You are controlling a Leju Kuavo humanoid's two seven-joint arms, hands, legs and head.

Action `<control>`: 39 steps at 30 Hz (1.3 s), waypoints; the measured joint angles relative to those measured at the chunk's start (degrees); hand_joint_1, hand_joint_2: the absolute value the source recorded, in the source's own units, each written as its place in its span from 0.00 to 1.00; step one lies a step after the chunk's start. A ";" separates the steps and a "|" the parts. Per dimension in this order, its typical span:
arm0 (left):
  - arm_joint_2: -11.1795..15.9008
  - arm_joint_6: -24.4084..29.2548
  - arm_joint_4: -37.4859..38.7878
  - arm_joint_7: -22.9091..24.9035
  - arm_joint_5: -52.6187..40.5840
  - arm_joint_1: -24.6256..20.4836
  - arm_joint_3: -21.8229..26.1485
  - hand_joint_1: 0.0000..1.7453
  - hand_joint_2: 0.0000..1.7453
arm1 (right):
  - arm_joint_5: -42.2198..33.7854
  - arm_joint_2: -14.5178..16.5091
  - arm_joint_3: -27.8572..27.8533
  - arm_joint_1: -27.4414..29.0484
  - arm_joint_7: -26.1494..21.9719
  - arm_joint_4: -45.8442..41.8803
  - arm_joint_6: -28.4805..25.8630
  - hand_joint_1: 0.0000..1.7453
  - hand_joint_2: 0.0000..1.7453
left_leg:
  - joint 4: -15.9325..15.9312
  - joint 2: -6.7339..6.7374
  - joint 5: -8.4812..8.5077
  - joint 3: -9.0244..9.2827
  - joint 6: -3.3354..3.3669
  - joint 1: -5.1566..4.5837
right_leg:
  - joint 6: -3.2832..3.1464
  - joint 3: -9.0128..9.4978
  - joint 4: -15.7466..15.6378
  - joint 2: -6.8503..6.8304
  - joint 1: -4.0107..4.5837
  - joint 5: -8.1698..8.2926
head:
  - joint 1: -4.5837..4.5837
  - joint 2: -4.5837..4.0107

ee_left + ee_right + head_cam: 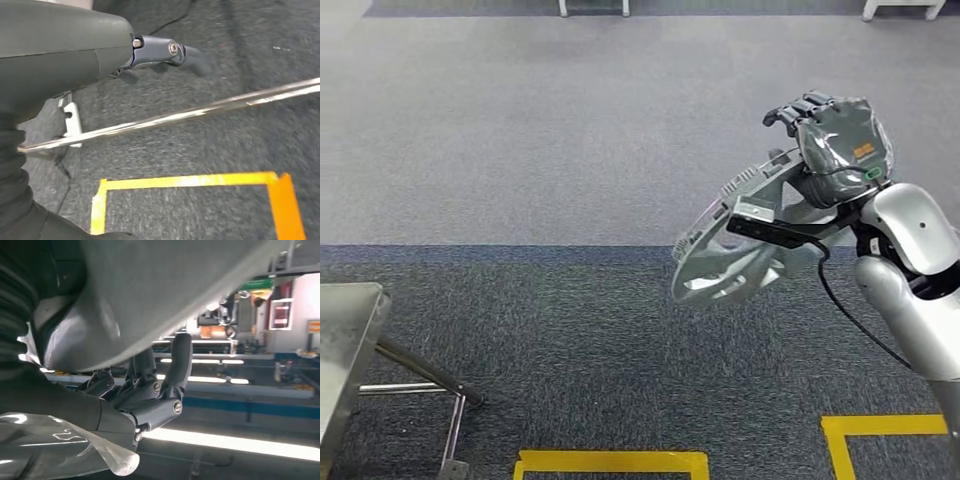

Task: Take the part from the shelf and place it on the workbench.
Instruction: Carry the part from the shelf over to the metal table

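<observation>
Plastic part (pixel 724 250), a slotted disc held out over the carpet in the right hand (pixel 833 140), fingers (pixel 177 370) clamped on its rim, looks stiff, slick, fairly heavy; left hand (pixel 166 52) grip: cannot tell.

The right hand (pixel 833 135) held a round, grey plastic part (pixel 727 250) above the grey carpet (pixel 546 150), its dark fingers (pixel 799 108) curled over the rim. The part hung tilted below the hand. Far off to its lower left stood a metal surface (pixel 346 340); yellow floor tape (pixel 614 462) lay below.
</observation>
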 joint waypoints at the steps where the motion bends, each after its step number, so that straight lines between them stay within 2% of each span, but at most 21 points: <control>1: 0.00 -0.05 0.01 0.01 -0.04 -0.10 -0.01 0.00 1.00 | 0.07 -0.03 0.00 0.01 0.00 0.02 0.08 1.00 1.00 | -0.01 -0.67 -0.01 0.03 0.26 -0.03 | -0.10 -1.82 3.69 1.69 0.03 -1.57 | 0.14 -0.01; 3: 0.01 -0.20 0.01 0.01 -0.08 -0.25 -0.02 0.00 1.00 | 0.15 -0.07 0.05 0.28 0.01 0.11 0.23 1.00 1.00 | 0.05 -2.24 -0.03 0.08 0.51 -0.10 | -0.24 -6.06 10.86 3.03 0.16 -3.60 | 0.27 -0.01; 4: -0.02 -0.26 0.02 0.01 -0.08 -0.26 -0.02 0.00 1.00 | 0.15 -0.07 0.10 0.45 -0.01 0.15 0.30 1.00 1.00 | 0.10 -3.12 -0.07 0.12 0.54 -0.14 | -0.32 -7.28 12.13 3.21 0.19 -3.15 | 0.27 -0.01; 6: -0.08 -0.32 0.02 0.01 -0.08 -0.24 -0.03 0.00 1.00 | 0.15 -0.07 0.18 0.60 -0.02 0.17 0.35 1.00 1.00 | 0.28 -4.89 -0.17 0.25 0.51 -0.13 | -0.56 -6.49 8.25 3.66 0.18 0.73 | 0.28 -0.01; 8: -0.15 -0.33 0.02 0.01 -0.08 -0.26 -0.03 0.00 1.00 | 0.15 -0.07 0.16 0.48 -0.03 0.17 0.35 1.00 1.00 | 0.70 -6.54 -0.41 0.13 0.20 -0.04 | -0.76 -3.29 0.74 6.03 -0.07 4.43 | 0.23 -0.01; 10: -0.20 -0.34 0.02 0.00 -0.09 -0.27 -0.03 0.00 1.00 | 0.16 -0.07 0.13 0.45 -0.01 0.20 0.37 1.00 1.00 | 0.96 -8.04 -0.43 -0.37 -0.45 0.22 | -0.79 -1.28 -3.07 7.72 -0.16 5.12 | 0.22 -0.01; 12: -0.22 -0.36 0.06 0.01 -0.13 -0.03 -0.04 0.00 1.00 | 0.19 -0.07 0.22 0.42 -0.03 0.20 0.39 1.00 1.00 | 0.80 -9.40 -0.19 -0.72 -1.15 0.48 | -0.95 -0.77 -3.68 6.79 -0.12 4.93 | 0.21 -0.01; 13: -0.25 -0.36 0.08 0.01 -0.20 0.14 -0.07 0.00 1.00 | 0.20 -0.05 0.29 0.35 -0.06 0.19 0.39 1.00 1.00 | 0.96 -9.17 -0.35 -0.83 -1.45 0.43 | -1.15 -0.53 -3.97 6.10 -0.18 5.00 | 0.20 -0.01; 15: -0.18 -0.36 0.10 0.07 -0.39 0.25 -0.10 0.00 1.00 | 0.21 -0.03 0.42 0.13 -0.10 0.17 0.41 1.00 1.00 | 3.90 -6.43 -2.16 -2.17 -2.09 0.26 | -1.70 0.10 -4.51 4.53 -0.34 5.06 | -0.16 -0.01; 17: -0.09 -0.37 0.11 0.14 -0.56 0.13 -0.12 0.00 1.00 | 0.22 -0.03 0.50 -0.09 -0.14 0.20 0.45 1.00 1.00 | 10.79 -3.05 -5.39 -5.51 -2.73 0.43 | -2.04 0.47 -4.63 2.89 -0.17 4.84 | -0.43 -0.01; 19: -0.17 -0.37 0.12 0.18 -0.75 0.17 -0.13 0.00 1.00 | 0.25 -0.03 0.72 -0.18 -0.16 0.27 0.55 1.00 1.00 | 15.61 -2.02 -6.58 -8.06 -3.13 0.84 | -2.10 0.66 -4.62 1.39 -0.11 4.56 | -0.42 -0.01; 21: -0.21 -0.36 0.13 0.24 -0.95 0.29 -0.14 0.00 1.00 | 0.28 -0.01 1.11 -0.26 -0.19 0.32 0.67 1.00 1.00 | 12.74 -1.52 -3.94 -6.82 -3.30 1.12 | -1.98 0.95 -4.61 0.12 -0.12 4.25 | -0.44 -0.01; 24: -0.14 -0.30 0.13 0.48 -1.09 0.14 -0.14 0.00 1.00 | 0.34 0.15 1.51 -1.03 -0.27 0.40 0.89 1.00 1.00 | 2.52 1.27 0.24 -1.77 -2.84 0.55 | -1.29 1.56 -4.57 -1.53 0.12 3.61 | -0.41 -0.01; 26: -0.12 -0.27 0.13 0.52 -1.16 0.03 -0.14 0.00 1.00 | 0.44 0.33 1.82 -1.85 -0.33 0.51 1.09 1.00 1.00 | 0.74 1.76 -0.06 -1.00 -2.21 -0.03 | -0.68 1.83 -4.62 -2.60 0.39 3.28 | -0.34 -0.01; 28: -0.09 -0.26 0.13 0.52 -1.21 0.14 -0.14 0.00 1.00 | 0.62 0.81 2.31 -2.52 -0.43 0.58 1.38 1.00 1.00 | 0.27 0.69 -0.08 -0.69 -1.45 0.01 | -0.09 2.24 -4.66 -3.11 0.29 2.79 | -0.30 -0.01; 30: -0.08 -0.26 0.13 0.52 -1.28 0.09 -0.14 0.00 1.00 | 0.82 1.33 2.79 -3.25 -0.55 0.62 1.66 1.00 1.00 | -0.24 -0.42 0.00 -0.06 -0.68 0.31 | 0.18 1.26 -2.21 -0.94 0.07 1.02 | -0.13 -0.01; 32: -0.08 -0.30 0.13 0.51 -1.46 -0.26 -0.14 0.00 1.00 | 0.98 1.54 3.26 -4.06 -0.62 0.77 2.00 1.00 1.00 | -0.39 -1.67 -0.02 0.19 -0.14 0.49 | 0.10 -2.42 4.74 2.04 0.03 -2.05 | 0.06 -0.01; 34: -0.09 -0.39 0.13 0.50 -1.61 -0.52 -0.14 0.00 1.00 | 1.13 1.67 3.85 -4.50 -0.62 1.03 2.46 1.00 1.00 | -0.35 -3.22 -0.08 0.28 0.07 0.46 | 0.06 -6.37 11.08 3.05 0.10 -3.50 | 0.09 -0.01; 36: -0.15 -0.49 0.13 0.50 -1.67 -0.50 -0.14 0.00 1.00 | 1.20 2.02 4.44 -4.88 -0.63 1.27 2.84 1.00 1.00 | -0.21 -4.85 -0.22 0.43 -0.01 0.48 | -0.04 -6.94 9.95 3.31 0.07 -0.82 | 0.09 -0.01; 38: -0.21 -0.54 0.13 0.46 -1.74 -0.50 -0.14 0.00 1.00 | 1.20 2.47 4.82 -5.87 -0.63 1.39 3.04 1.00 1.00 | 0.18 -6.43 -0.54 0.38 -0.40 0.55 | -0.17 -4.33 2.98 4.99 -0.15 3.59 | 0.12 -0.01; 39: -0.22 -0.56 0.13 0.42 -1.79 -0.54 -0.14 0.00 1.00 | 1.20 2.69 5.02 -6.57 -0.62 1.45 3.16 1.00 1.00 | 0.54 -7.17 -0.70 0.12 -0.67 0.57 | -0.25 -2.83 -0.35 6.15 -0.34 4.73 | 0.15 -0.01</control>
